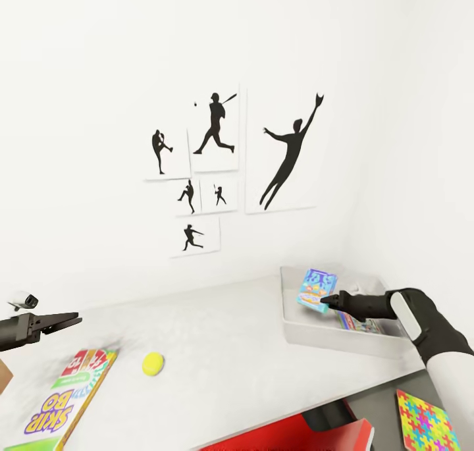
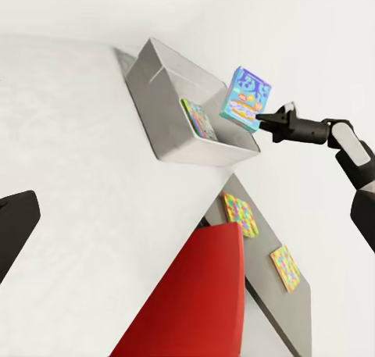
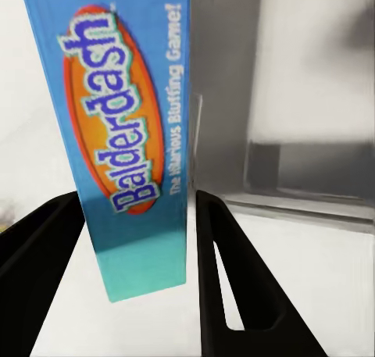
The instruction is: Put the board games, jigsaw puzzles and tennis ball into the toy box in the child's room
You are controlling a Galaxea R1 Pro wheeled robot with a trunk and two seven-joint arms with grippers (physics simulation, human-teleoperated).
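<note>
The table stretches out pale grey under a wall of baseball silhouettes, and on it, over by the right wall, sits the toy box, with something colourful already lying flat inside; right above its rim the right gripper is pinching a blue Balderdash board game by its narrow edge, fingers pressed on either face, box tilted up on end. That is a stiff, light card box with slick printed faces, I'd judge, so an edge pinch holds but could let it swivel. Near the left edge lies the SKIP-BO board game, flat and best taken across its short side. Two jigsaw puzzles rest on the dark top, thin and awkward to lift. The left gripper hovers, its spread hard to tell. Smallest, the tennis ball, fuzzy and ready to roll
</note>
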